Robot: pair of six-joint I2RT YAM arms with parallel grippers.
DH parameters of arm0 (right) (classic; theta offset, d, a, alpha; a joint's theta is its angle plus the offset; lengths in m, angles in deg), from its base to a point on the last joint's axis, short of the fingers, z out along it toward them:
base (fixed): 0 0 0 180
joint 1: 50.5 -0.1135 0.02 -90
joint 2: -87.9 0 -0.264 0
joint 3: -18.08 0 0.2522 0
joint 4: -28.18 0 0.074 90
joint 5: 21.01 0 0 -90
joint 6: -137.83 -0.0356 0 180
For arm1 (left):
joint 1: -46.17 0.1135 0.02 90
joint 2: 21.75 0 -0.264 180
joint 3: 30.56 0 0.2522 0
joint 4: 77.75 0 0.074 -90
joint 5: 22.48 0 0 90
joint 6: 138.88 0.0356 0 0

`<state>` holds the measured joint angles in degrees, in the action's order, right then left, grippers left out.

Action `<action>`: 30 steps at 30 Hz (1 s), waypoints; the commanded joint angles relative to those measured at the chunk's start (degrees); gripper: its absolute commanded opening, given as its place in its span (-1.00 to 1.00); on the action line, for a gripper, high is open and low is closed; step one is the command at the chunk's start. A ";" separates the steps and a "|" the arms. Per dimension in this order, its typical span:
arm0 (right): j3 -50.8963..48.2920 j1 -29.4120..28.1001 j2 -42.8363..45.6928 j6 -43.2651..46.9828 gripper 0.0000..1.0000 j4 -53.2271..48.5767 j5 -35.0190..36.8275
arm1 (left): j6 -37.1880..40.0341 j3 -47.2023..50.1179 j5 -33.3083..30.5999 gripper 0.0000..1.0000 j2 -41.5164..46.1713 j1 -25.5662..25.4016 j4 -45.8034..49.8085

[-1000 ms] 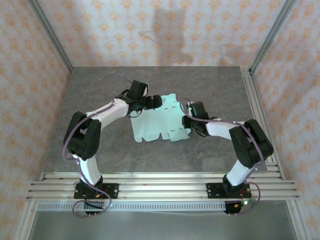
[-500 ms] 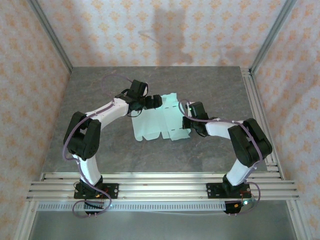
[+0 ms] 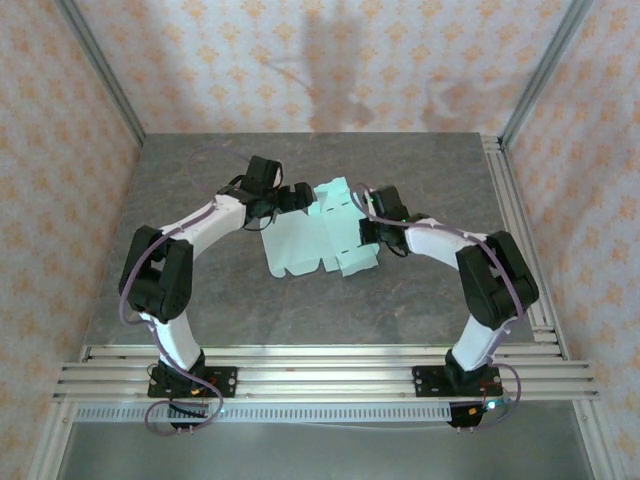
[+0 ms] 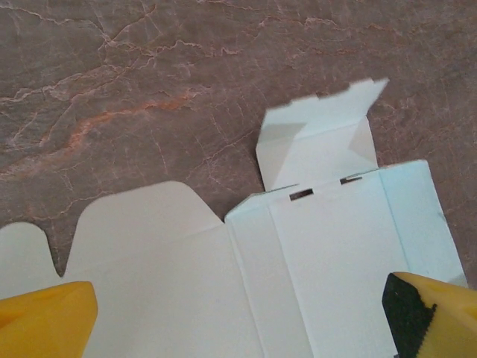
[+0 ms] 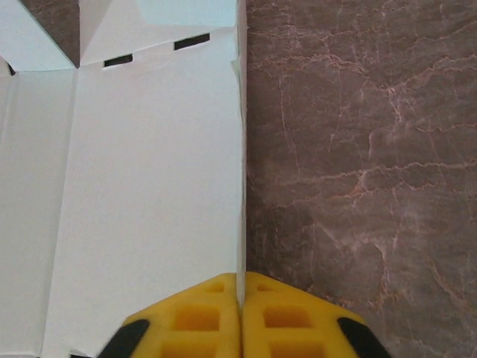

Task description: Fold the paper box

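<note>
The pale mint-green thin card cutout of the paper box lies on the grey-brown marbled worktop, a little toward 12 o'clock from the worktop's middle and between the two arms.

By my reading the folding has barely begun. Most of the sheet is spread flat, and its creased panels lie side by side, with only the narrow one along the 3 o'clock edge turned up into a wall. The rounded flaps on one side rest flat on the stone. The other part that looks raised is the tabbed end flap at the sheet's 12 o'clock end. It tilts up off the surface just beyond the two small slots.

The left hand hovers over the sheet's 10 o'clock corner. Its yellow fingers are spread wide apart and nothing is between them. The right hand is at the sheet's 3 o'clock edge with its fingers pressed together. The card's long edge runs straight into the seam between them, so it seems to be pinching that edge.

What remains, as I judge it, is nearly everything. The other long panels need to be brought up along their creases and closed into a sleeve. Then the side flaps go in and the end tabs go into their slots. The pinched edge looks like the starting point for turning the first panel over.
</note>
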<state>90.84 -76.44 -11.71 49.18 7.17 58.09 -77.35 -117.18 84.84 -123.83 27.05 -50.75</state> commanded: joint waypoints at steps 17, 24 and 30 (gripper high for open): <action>7.58 1.14 -8.05 -0.48 -0.64 -6.73 0.77 | 2.06 3.96 -2.08 1.00 4.32 0.31 0.38; 8.14 1.18 -8.03 -0.29 -0.66 -6.75 -0.13 | 2.10 4.25 -2.11 1.00 4.27 0.33 0.16; 8.05 1.18 -7.62 -0.02 -0.57 -6.19 0.33 | 2.11 4.39 -1.83 1.00 4.11 0.31 -0.02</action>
<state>97.75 -75.45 -19.62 49.00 1.53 58.07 -76.17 -113.46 84.58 -121.32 27.05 -50.53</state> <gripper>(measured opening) 0.213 0.998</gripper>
